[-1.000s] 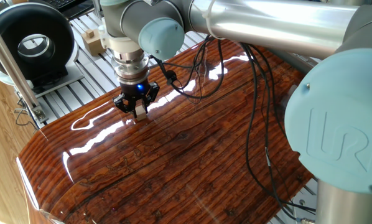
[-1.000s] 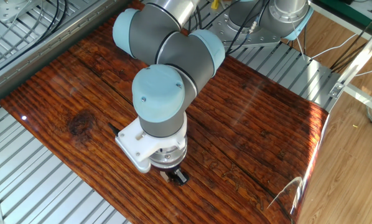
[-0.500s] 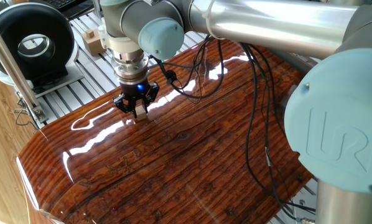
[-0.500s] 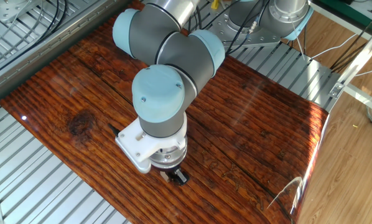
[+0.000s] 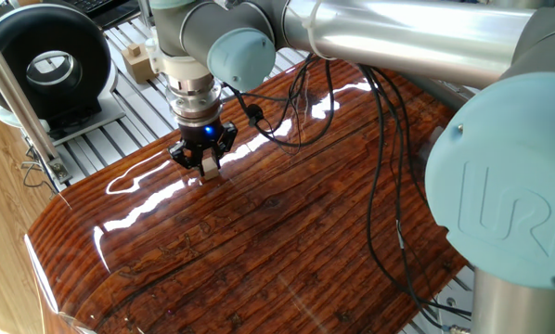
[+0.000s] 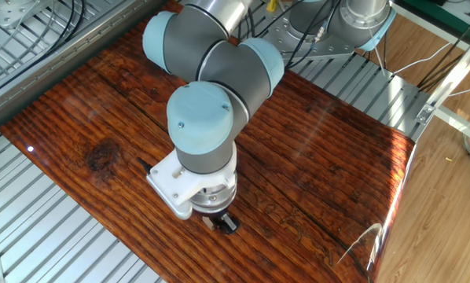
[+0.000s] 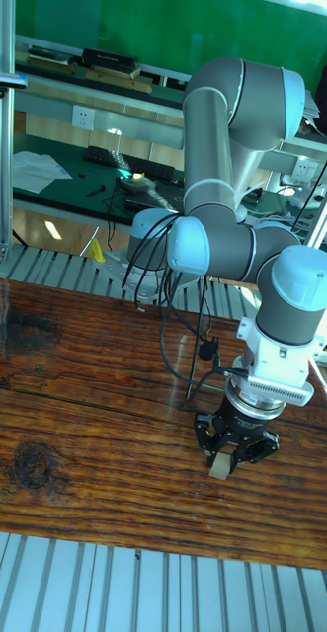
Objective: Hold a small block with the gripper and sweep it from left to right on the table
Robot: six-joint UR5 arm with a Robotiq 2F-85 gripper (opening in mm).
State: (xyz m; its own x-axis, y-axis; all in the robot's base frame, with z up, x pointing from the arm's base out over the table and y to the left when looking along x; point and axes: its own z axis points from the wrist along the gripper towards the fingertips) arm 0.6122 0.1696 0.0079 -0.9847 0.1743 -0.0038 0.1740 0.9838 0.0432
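The small block [image 5: 209, 167] is a pale beige cube pinched between the black fingers of my gripper [image 5: 206, 162], low against the table [image 5: 287, 232]. In the tall fixed view the small block [image 7: 220, 467] shows under the gripper [image 7: 227, 456], near the table's [image 7: 84, 444] front right part. From the other fixed view the arm's wrist hides most of the gripper [image 6: 222, 223]; only a dark fingertip and a sliver of pale wood show above the table [image 6: 313, 157].
A larger tan wooden block [image 5: 138, 61] lies on the ribbed aluminium frame [image 5: 101, 139] beyond the board, beside a black round device [image 5: 50, 60]. Black cables [image 5: 389, 204] hang from the arm over the board.
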